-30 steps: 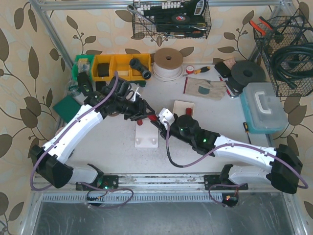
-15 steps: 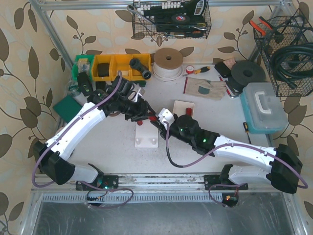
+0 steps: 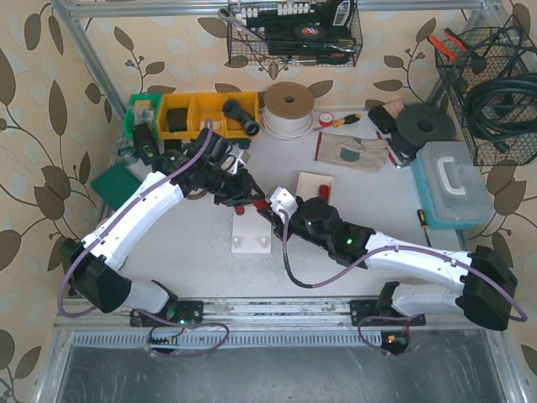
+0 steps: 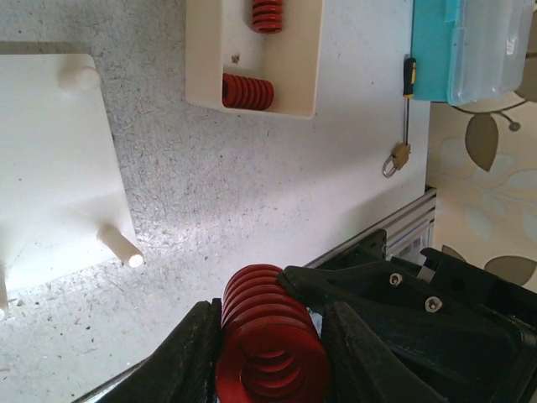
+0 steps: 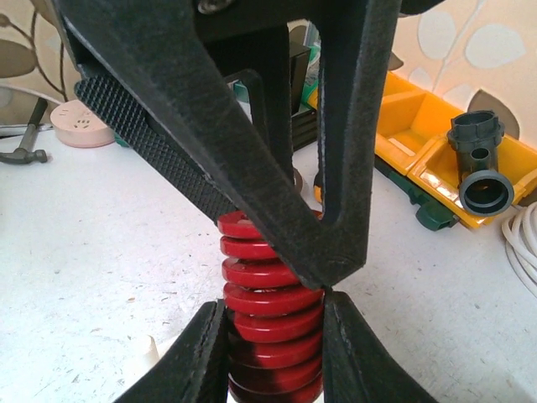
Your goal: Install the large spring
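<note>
The large red spring hangs in the air over the far end of the white peg plate. Both grippers hold it. My left gripper is shut on its upper coils, and the spring fills the gap between the left gripper fingers. My right gripper is shut on the lower coils, with its fingertips either side. The plate's pegs stand bare below in the left wrist view.
A cream tray holding smaller red springs lies right of the plate. Yellow bins with a black fitting, a cord spool, gloves and a teal case stand behind and right. A small screwdriver lies by the case.
Both grippers, with the spring between them, have hardly moved. The left arm's elbow has moved a little. The left gripper has closed further; the right grip looks unchanged.
</note>
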You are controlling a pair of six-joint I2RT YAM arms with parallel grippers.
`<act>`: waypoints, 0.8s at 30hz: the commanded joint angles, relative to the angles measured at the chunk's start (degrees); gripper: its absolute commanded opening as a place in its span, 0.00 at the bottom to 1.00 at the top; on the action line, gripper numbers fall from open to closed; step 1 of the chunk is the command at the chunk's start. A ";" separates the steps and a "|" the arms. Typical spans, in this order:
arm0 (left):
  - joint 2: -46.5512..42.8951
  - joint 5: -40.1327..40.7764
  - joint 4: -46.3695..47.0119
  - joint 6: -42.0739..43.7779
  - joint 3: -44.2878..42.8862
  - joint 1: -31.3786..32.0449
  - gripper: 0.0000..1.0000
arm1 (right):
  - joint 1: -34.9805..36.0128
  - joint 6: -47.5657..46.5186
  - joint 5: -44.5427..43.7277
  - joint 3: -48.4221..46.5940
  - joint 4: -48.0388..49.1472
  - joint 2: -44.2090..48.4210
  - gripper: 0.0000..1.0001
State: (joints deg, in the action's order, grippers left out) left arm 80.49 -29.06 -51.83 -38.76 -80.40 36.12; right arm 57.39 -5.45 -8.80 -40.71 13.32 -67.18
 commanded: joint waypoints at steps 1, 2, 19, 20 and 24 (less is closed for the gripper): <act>0.12 -0.29 -2.01 1.96 -2.42 0.53 0.27 | 0.38 -0.35 -0.40 -1.74 2.67 -0.23 0.00; 0.11 -0.03 -2.42 2.20 -2.52 0.51 0.22 | 0.37 -0.30 -0.54 -1.74 2.61 -0.31 0.00; 5.82 15.12 -18.18 10.92 -16.35 -1.98 0.00 | -0.52 7.89 -11.03 -4.62 -3.18 -1.07 1.00; 6.94 17.91 -20.28 12.61 -18.45 -1.96 0.00 | -1.78 10.80 -12.23 -5.49 -5.70 -0.77 1.00; 10.60 24.01 -23.41 15.33 -22.21 -1.93 0.00 | -13.77 26.74 -3.91 -10.53 -19.37 -0.83 0.95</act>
State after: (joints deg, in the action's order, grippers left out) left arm 88.99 -12.93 -69.30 -28.49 -98.54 34.46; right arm 52.95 5.48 -15.64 -45.84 5.91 -68.42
